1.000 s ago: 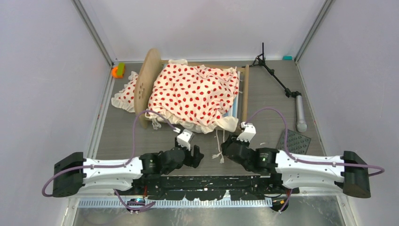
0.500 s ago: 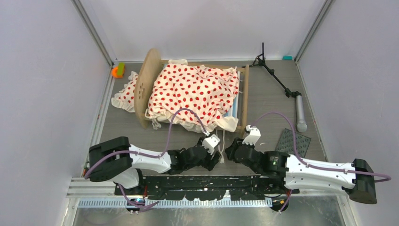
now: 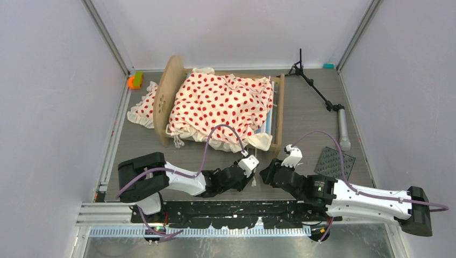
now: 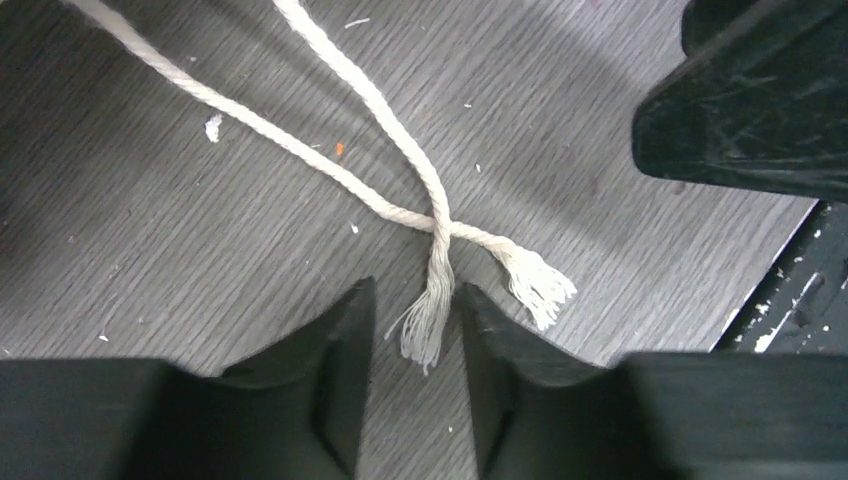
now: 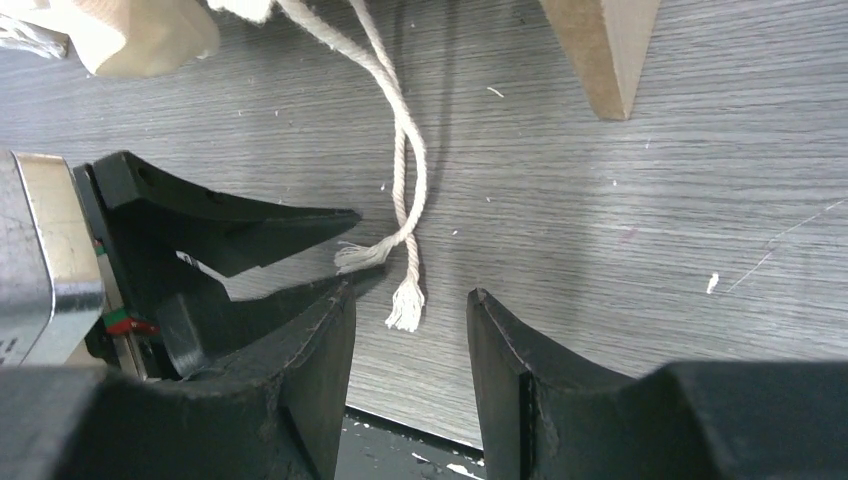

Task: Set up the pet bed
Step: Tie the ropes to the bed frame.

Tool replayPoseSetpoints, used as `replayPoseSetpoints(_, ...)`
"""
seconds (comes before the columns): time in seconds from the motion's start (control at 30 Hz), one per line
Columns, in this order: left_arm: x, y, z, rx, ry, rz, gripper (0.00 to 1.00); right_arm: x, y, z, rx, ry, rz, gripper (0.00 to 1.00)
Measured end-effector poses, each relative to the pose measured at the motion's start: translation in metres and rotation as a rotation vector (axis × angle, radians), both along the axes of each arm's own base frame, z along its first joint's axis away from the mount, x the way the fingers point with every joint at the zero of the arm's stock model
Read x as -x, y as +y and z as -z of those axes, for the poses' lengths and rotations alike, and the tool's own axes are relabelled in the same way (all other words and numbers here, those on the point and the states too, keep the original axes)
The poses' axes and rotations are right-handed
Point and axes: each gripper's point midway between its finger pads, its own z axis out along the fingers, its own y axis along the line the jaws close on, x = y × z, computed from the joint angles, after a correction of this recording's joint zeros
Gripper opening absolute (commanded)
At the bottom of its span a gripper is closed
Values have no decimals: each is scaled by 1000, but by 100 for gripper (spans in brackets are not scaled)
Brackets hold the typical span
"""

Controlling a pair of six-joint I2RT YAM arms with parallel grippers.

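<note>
Both arms had swung rightward along the near edge of the counter, the left far more, bringing the left claw to the two white cords that trailed from the bedding, close beside the right claw. The pet bed sat unmoved at the far middle of the counter, its tall rounded end board at the left and the polka-dot bedding heaped over the frame. Each claw stood spread and clamped nothing, the left one's tips flanking one frayed cord end and the right's hovering by the other.
</note>
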Motion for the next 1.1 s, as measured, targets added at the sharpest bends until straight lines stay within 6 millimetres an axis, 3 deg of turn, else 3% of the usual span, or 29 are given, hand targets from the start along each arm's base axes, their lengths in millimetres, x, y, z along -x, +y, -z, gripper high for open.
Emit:
replayPoseSetpoints(0.2, -5, -2, 0, -4, -11, -23, 0, 0, -5, -3, -18, -6, 12, 50)
replayPoseSetpoints(0.67, -31, 22, -1, -64, -60, -134, 0, 1, -10, 3, -10, 1, 25, 50)
replayPoseSetpoints(0.73, -34, 24, -1, -73, -61, -141, 7, 1, -10, 3, -12, 2, 26, 50)
replayPoseSetpoints(0.8, -36, 24, -2, -84, -64, -142, 27, 1, -10, 3, -15, 4, 27, 50)
replayPoseSetpoints(0.9, -38, 24, -3, -91, -69, -137, 40, 2, -10, 3, -19, 6, 25, 51)
replayPoseSetpoints(1.0, -36, 26, -4, -93, -62, -135, 44, 3, -10, 2, -30, 6, 24, 50)
replayPoseSetpoints(1.1, -31, 31, -17, -64, -56, -126, 43, 3, -12, 0, -39, 3, 24, 51)
